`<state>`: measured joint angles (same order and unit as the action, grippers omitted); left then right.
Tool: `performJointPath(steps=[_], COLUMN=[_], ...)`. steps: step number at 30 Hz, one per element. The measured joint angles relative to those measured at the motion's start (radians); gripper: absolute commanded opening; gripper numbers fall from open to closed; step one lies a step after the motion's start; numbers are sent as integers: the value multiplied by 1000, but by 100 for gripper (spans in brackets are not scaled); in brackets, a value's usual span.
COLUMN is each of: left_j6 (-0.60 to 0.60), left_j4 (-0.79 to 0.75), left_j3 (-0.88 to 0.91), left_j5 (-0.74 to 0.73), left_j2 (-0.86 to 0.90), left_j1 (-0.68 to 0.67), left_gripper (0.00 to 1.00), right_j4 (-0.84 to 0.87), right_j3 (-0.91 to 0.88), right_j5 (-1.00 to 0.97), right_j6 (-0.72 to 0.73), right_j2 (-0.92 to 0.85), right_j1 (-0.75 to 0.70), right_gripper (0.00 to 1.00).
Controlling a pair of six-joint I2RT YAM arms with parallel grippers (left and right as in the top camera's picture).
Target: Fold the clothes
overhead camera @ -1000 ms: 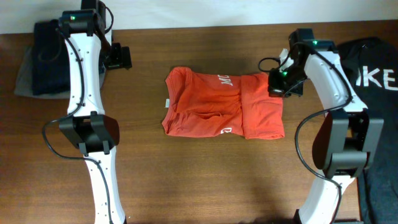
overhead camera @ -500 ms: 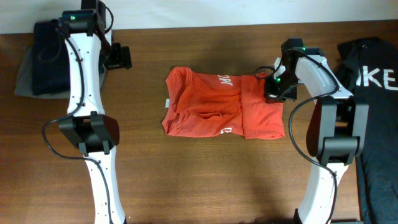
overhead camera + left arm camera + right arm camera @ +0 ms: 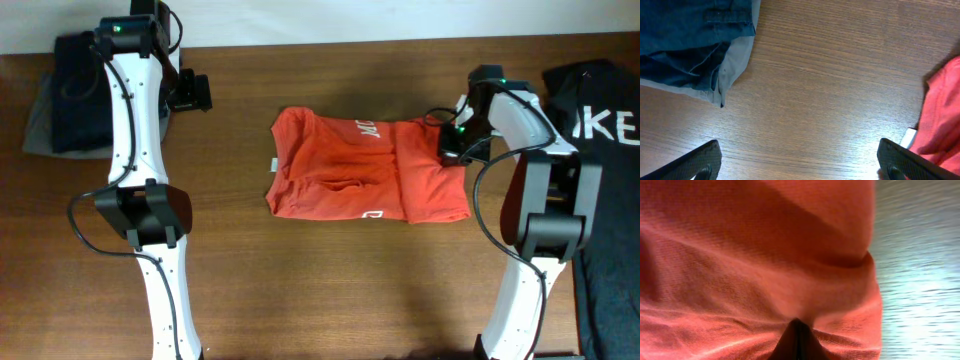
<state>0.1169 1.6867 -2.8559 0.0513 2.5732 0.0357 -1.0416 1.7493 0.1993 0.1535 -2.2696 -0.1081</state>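
Frame is mostly filled by wrinkled orange-red T-shirt fabric, creases are seen converging on the dark right gripper at bottom centre, jaws pressed together on the cloth, and blurred wooden table is exposed beyond the cloth's rounded edge.

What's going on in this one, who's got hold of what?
The right gripper is clamped shut on the right edge of the orange-red T-shirt, which lies partly folded and rumpled in the middle of the table. The left gripper hangs open over bare wood near a pile of dark clothes, touching nothing. A black garment with white lettering lies on the right side. The fold is not finished.
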Motion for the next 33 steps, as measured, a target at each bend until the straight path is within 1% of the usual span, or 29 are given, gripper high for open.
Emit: performJointPath(steps=[6,8,10,12,14,15,17,18,22,26,27,28,31,33], left_j6=[0,0,0,-8,-30,-42,-69,-82,-130,-168,-177,-182,-193,-197], left_j4=[0,0,0,0,-2,-3,-11,-19,-56,-73,-75,-79,-91,-101], left_j3=[0,0,0,0,0,0,0,0,0,0,0,0,0,0], left_j5=[-12,-32,-55,-83,-119,-137,-183,-211,-316,-427,-452,-484,-547,-577], left_j2=[0,0,0,0,0,0,2,4,22,68,81,100,143,171], left_j1=[0,0,0,-2,-4,-6,-14,-20,-49,-85,-95,-108,-140,-161], left_gripper=[99,99,99,99,99,99,99,99,99,99,99,99,99,99], right_j4=[42,52,58,43,-17,-44,-103,-136,-294,-475,-502,-560,-640,-649], right_j3=[0,0,0,6,31,43,81,107,290,531,569,651,769,830], right_j5=[-5,-10,-14,-20,-33,-42,-56,-62,-71,-70,-70,-69,-68,-68], right_j6=[2,5,5,2,3,0,-1,0,-14,-30,-31,-33,-34,-35], right_j2=[0,0,0,-1,-8,-12,-25,-31,-43,-43,-42,-40,-40,-37], right_j1=[-50,-65,-79,-93,-106,-110,-115,-117,-119,-119,-119,-119,-119,-119], right_gripper=[4,6,10,21,27,34,84,99,99,99,99,99,99,99])
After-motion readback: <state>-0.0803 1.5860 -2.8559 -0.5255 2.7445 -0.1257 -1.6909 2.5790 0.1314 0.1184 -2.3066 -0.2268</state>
